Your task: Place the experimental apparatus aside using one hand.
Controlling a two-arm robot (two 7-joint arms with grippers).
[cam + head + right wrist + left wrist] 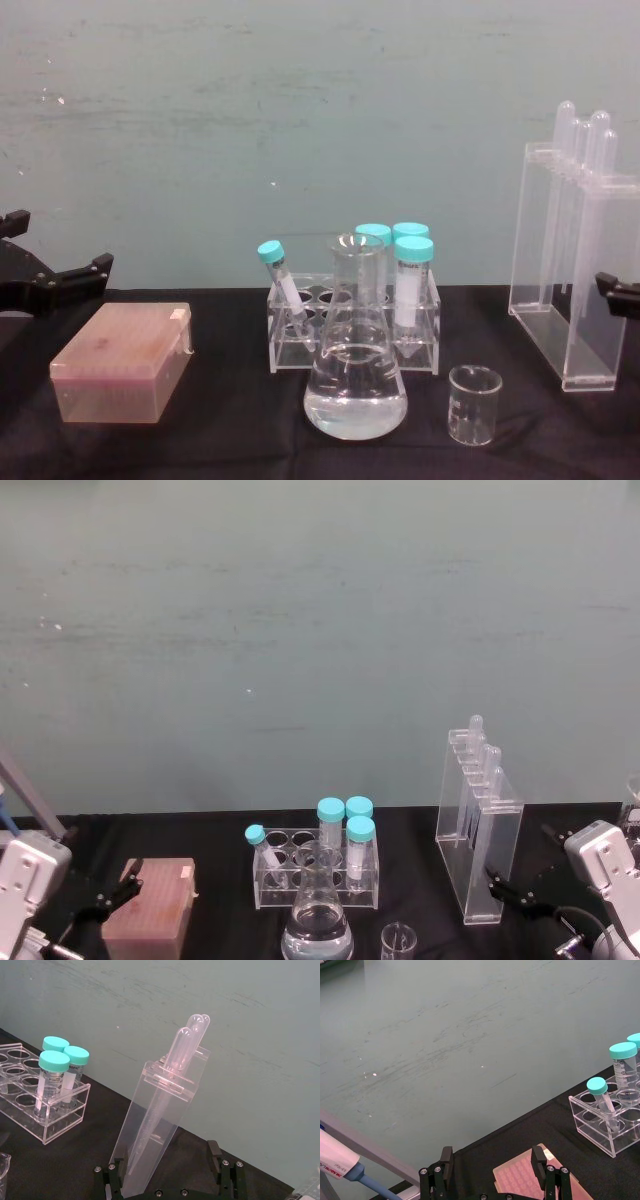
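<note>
The experimental apparatus stands on the black table. The tall clear pipette rack (pixel 480 820) (pixel 570 290) is at the right, with long pipettes upright in it. The conical flask (pixel 318 915) (pixel 356 385), holding clear liquid, is at front centre. The small beaker (pixel 398 942) (pixel 472 403) stands just right of it. My right gripper (pixel 524 865) is open right beside the rack's right side. In the right wrist view the rack (pixel 155 1125) rises between the spread fingers (pixel 215 1156) without clear contact. My left gripper (pixel 108 895) (pixel 491 1160) hangs open at the far left.
A clear tube rack (pixel 318 870) (pixel 350 330) with teal-capped tubes stands behind the flask. A pink tip box (pixel 150 915) (pixel 120 365) lies beside the left gripper. A pipettor (pixel 340 1166) hangs at the far left. More glassware (pixel 632 815) touches the right edge.
</note>
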